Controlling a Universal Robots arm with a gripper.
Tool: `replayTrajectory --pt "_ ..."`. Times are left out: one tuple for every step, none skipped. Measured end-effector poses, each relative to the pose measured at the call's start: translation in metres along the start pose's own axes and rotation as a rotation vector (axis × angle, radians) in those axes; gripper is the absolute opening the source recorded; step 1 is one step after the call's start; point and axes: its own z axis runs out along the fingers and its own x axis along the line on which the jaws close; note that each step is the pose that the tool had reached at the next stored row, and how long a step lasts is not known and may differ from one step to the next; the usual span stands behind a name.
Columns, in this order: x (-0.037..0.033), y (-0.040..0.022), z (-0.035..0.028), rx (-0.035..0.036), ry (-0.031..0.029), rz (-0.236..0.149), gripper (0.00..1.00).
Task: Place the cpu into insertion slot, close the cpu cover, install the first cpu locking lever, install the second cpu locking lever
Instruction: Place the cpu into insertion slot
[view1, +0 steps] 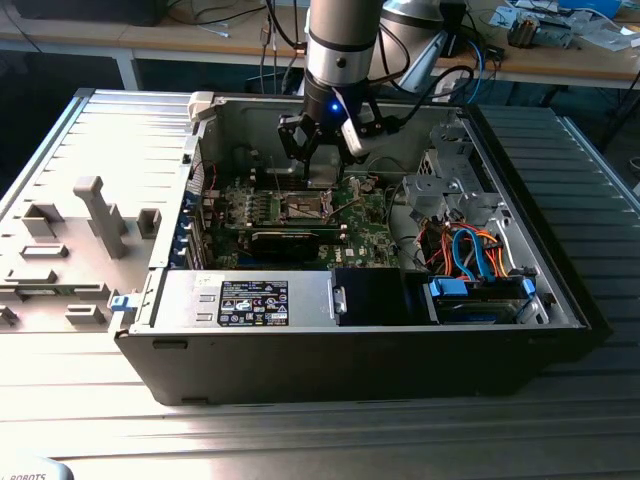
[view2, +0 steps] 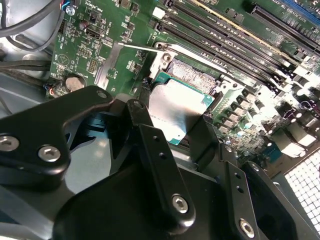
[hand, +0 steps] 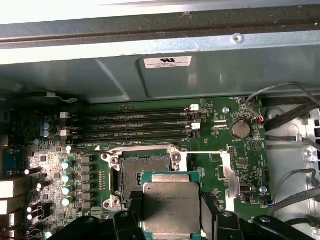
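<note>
Silver cpu (hand: 171, 207) in gripper (hand: 170, 216), memory slots (hand: 140, 123) beside insertion slot (hand: 141, 172)

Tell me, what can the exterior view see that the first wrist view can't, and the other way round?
Exterior view: the whole computer case, the robot arm reaching into it, blue and orange cables, and grey blocks on the exterior view's left.
First wrist view: up close, the cpu held between the fingers, the dark insertion slot, and a round battery.
Both: the green circuit board and the gripper.
</note>
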Motion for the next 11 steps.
replayTrajectory --pt "0.0 0.0 0.0001 0.0004 -0.0004 0.004 0.54" --pt "0.0 0.0 0.0001 0.001 -0.0007 0.007 0.54" --pt "0.0 0.0 0.0001 0.0021 -0.0012 0.012 0.54" --pt "0.0 0.0 0.0001 0.003 -0.0016 0.016 0.54" --pt "0.0 0.0 0.0001 0.0038 -0.0019 0.02 0.54" --pt "0.0 0.0 0.0001 0.0043 -0.0022 0.022 0.54" --pt "0.0 0.0 0.0001 0.0047 -0.0024 0.024 0.54" --pt "0.0 0.0 0.0001 0.0055 -0.0027 0.027 0.54" --pt "0.0 0.0 0.0001 0.0059 -0.003 0.03 0.54" --pt "0.0 0.0 0.0001 0.0063 -0.0032 0.033 0.54" --pt "0.0 0.0 0.0001 0.0069 -0.0034 0.035 0.54"
